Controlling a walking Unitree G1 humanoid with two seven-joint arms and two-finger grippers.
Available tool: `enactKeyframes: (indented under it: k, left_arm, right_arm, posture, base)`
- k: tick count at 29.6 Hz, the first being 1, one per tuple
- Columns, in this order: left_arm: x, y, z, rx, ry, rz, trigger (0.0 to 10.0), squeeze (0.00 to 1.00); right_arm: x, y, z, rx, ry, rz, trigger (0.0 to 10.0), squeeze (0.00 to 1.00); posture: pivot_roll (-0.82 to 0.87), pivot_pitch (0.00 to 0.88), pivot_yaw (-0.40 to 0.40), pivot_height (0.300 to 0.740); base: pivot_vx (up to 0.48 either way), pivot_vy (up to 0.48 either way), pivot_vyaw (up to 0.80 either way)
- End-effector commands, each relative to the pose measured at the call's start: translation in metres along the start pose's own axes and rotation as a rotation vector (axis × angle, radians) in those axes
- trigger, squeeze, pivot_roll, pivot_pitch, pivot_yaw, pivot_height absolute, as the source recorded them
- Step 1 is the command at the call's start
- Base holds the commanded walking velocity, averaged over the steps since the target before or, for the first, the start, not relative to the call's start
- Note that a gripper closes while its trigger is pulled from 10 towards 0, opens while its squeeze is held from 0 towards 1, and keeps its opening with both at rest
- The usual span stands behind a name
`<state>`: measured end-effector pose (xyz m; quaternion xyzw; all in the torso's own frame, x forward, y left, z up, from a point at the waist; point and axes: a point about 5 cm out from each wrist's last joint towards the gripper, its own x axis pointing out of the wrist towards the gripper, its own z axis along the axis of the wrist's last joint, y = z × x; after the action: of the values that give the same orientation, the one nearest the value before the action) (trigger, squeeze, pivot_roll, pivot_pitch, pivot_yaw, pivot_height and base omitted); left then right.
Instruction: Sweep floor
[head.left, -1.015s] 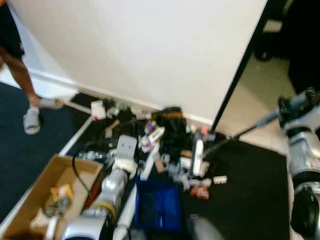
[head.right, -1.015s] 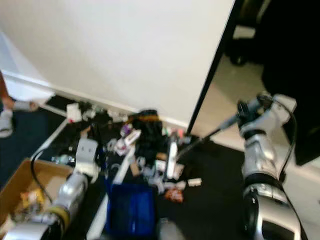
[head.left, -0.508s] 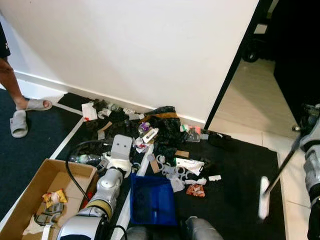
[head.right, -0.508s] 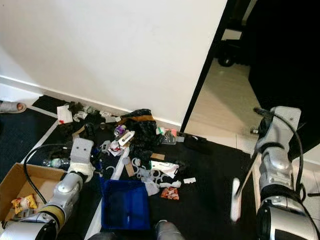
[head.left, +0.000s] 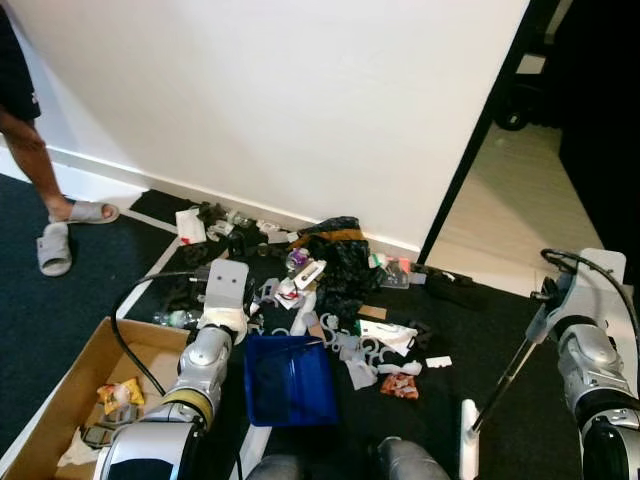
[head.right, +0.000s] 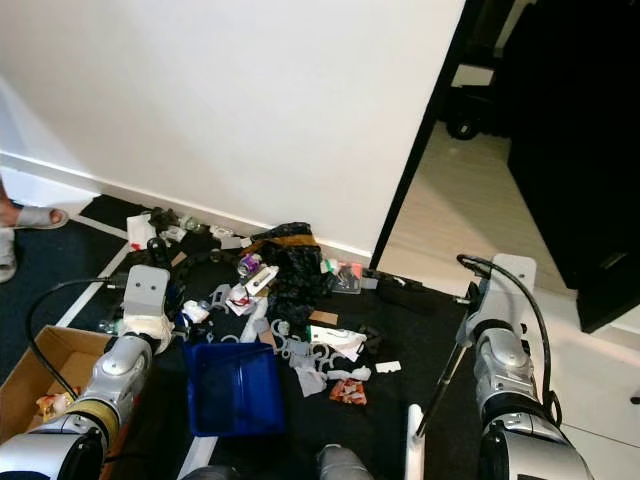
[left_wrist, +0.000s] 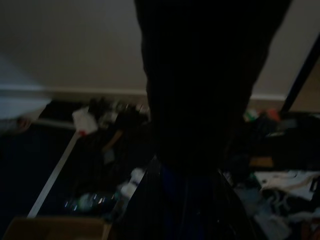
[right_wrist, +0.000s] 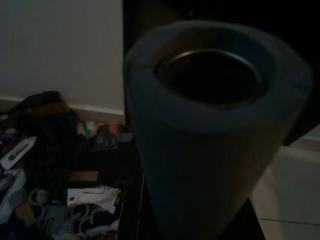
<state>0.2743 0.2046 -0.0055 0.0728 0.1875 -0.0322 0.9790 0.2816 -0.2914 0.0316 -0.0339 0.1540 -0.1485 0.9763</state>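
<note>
- The broom (head.left: 497, 388) is sitting out on the robot's right side now, its thin handle slanting down from the right gripper (head.left: 548, 312) to the white head (head.left: 467, 450) standing on the dark mat, well apart from the litter pile (head.left: 330, 300).
- Big change in the last second: the broom head was reaching into the mess by the wall, and now it's being pulled back and out to the right, close to the robot's own feet. So I'd say one stroke is over and it's resetting for the next.
- The right gripper is clenching the broom handle; the right wrist view is looking straight down the grey foam end of it (right_wrist: 210, 130).
- The left gripper (head.left: 232, 318) is wrapped around the handle of the blue dustpan (head.left: 288, 378), holding it flat on the mat with its far edge just beside the pile. The left wrist view is too dark to show the fingers properly, so I'm going by how it's sitting.
- The dustpan is looking mostly bare, and the hangers, wrappers and dark cloth are still lying between it and the wall, so most of the job is left.
- There's a cardboard box (head.left: 60, 400) with some scraps on the robot's left, and a person's leg and sandals (head.left: 55, 240) off past it.
</note>
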Motion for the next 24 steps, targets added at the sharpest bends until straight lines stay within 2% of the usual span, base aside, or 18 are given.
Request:
enactKeyframes:
  k: [1, 8, 10, 13, 14, 19, 24]
  left_arm:
    - [0.0, 0.005, -0.002, -0.002, 0.024, 0.02, 10.0, 0.0]
    - [-0.004, 0.007, -0.012, -0.038, 0.076, 0.05, 10.0, 0.0]
    - [-0.007, 0.006, -0.019, -0.096, 0.104, 0.067, 10.0, 0.0]
    - [-0.007, 0.005, -0.021, -0.137, 0.112, 0.071, 10.0, 0.0]
    - [-0.006, 0.0, -0.019, -0.181, 0.1, 0.053, 10.0, 0.0]
    - [-0.001, -0.006, -0.01, -0.22, 0.057, 0.013, 10.0, 0.0]
    - [0.003, -0.007, -0.002, -0.221, 0.025, -0.015, 10.0, 0.0]
  right_arm:
    - [0.0, 0.003, 0.0, -0.037, -0.009, 0.014, 10.0, 0.0]
    - [0.001, 0.013, 0.002, -0.067, -0.018, 0.052, 10.0, 0.0]
    - [0.002, 0.015, 0.006, -0.073, -0.036, 0.065, 10.0, 0.0]
    - [0.003, 0.016, 0.009, -0.073, -0.047, 0.073, 10.0, 0.0]
    - [0.003, 0.017, 0.011, -0.076, -0.058, 0.08, 10.0, 0.0]
    - [0.004, 0.019, 0.015, -0.073, -0.073, 0.09, 10.0, 0.0]
    - [0.006, 0.024, 0.019, -0.069, -0.092, 0.105, 10.0, 0.0]
  posture:
    - [0.11, 0.044, -0.031, 0.74]
    - [0.09, 0.057, -0.039, 0.74]
    - [0.08, 0.066, -0.043, 0.74]
    - [0.07, 0.074, -0.045, 0.74]
    - [0.07, 0.077, -0.047, 0.74]
    - [0.07, 0.082, -0.046, 0.74]
    - [0.07, 0.081, -0.042, 0.74]
  base:
    - [0.0, 0.0, 0.0]
    - [0.0, 0.0, 0.0]
    - [0.0, 0.0, 0.0]
    - [0.0, 0.0, 0.0]
    - [0.0, 0.0, 0.0]
    - [0.0, 0.0, 0.0]
    - [0.0, 0.0, 0.0]
